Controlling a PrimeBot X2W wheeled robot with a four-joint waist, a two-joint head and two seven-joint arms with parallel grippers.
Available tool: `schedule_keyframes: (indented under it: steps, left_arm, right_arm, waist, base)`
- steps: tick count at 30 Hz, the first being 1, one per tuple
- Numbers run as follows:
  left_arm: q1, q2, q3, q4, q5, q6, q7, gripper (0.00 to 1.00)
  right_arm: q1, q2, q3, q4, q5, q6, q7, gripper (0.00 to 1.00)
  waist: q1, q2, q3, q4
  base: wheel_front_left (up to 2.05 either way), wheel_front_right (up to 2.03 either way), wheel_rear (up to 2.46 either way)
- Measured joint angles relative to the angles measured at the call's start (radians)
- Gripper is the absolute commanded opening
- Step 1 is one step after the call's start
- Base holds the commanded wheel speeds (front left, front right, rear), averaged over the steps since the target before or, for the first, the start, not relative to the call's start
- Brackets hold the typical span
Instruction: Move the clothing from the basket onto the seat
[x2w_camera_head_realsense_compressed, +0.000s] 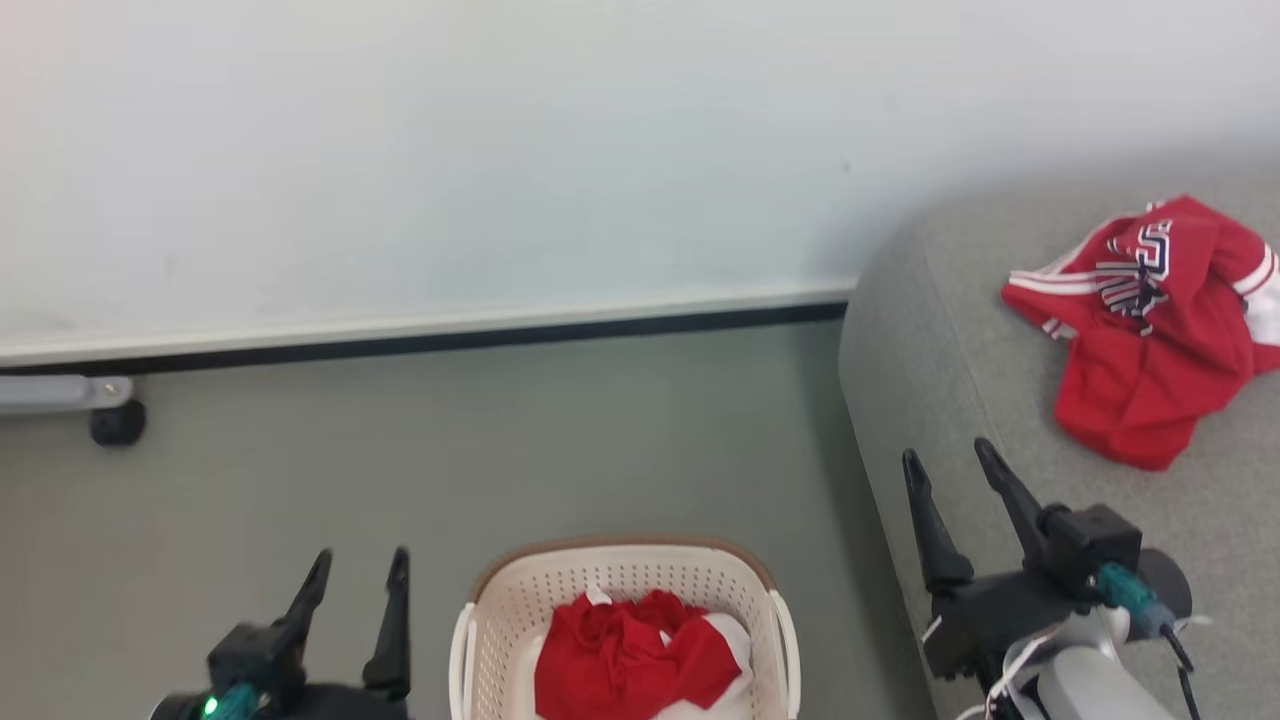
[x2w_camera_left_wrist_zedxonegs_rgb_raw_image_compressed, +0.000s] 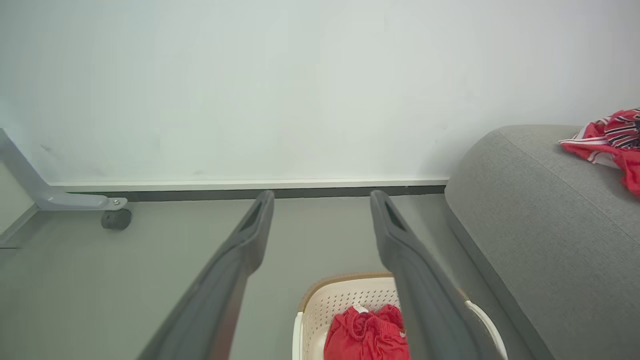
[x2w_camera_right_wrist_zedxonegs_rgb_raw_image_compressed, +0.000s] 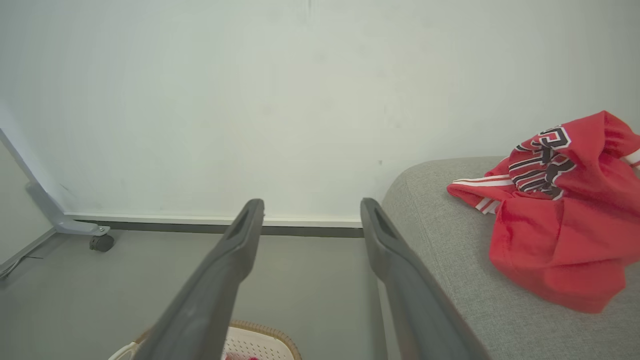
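A crumpled red jersey (x2w_camera_head_realsense_compressed: 1150, 340) with black-and-white lettering lies on the grey sofa (x2w_camera_head_realsense_compressed: 940, 380), while a plain red garment (x2w_camera_head_realsense_compressed: 625, 660) with white trim sits bunched inside the cream basket (x2w_camera_head_realsense_compressed: 510, 620).

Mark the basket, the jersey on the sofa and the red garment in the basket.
basket (x2w_camera_head_realsense_compressed: 625, 545), head view, on the brown far rim.
jersey (x2w_camera_head_realsense_compressed: 1150, 350), head view, on the plain red cloth below the lettering.
red garment (x2w_camera_head_realsense_compressed: 630, 660), head view, on its crumpled middle.

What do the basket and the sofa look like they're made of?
The basket looks like moulded cream plastic, its walls punched with small holes, the brown rim possibly woven. The sofa seems covered in grey woven fabric: a fine speckled weave shows.
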Motion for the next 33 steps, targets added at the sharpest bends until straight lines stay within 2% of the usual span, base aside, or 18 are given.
schedule_keyframes:
  steps: [12, 21, 33]
  left_arm:
    - [0.158, 0.015, 0.089, -0.091, 0.018, 0.014, 0.0, 1.0]
    - [0.204, 0.0, 0.137, -0.143, 0.041, 0.016, 0.0, 1.0]
    - [0.225, -0.016, 0.173, -0.185, 0.078, 0.017, 0.0, 1.0]
  right_arm:
    - [0.185, 0.006, -0.053, -0.145, -0.021, -0.033, 0.0, 1.0]
    - [0.273, 0.015, -0.086, -0.204, -0.032, -0.042, 0.0, 1.0]
    - [0.291, 0.036, -0.115, -0.247, -0.063, -0.049, 0.0, 1.0]
  waist:
    - [0.0001, 0.0, -0.104, 0.051]
    - [0.0002, 0.0001, -0.107, 0.055]
    - [0.0003, 0.0002, -0.096, 0.041]
  base:
    - [0.0, 0.0, 0.0]
    - [0.0, 0.0, 0.0]
    - [0.0, 0.0, 0.0]
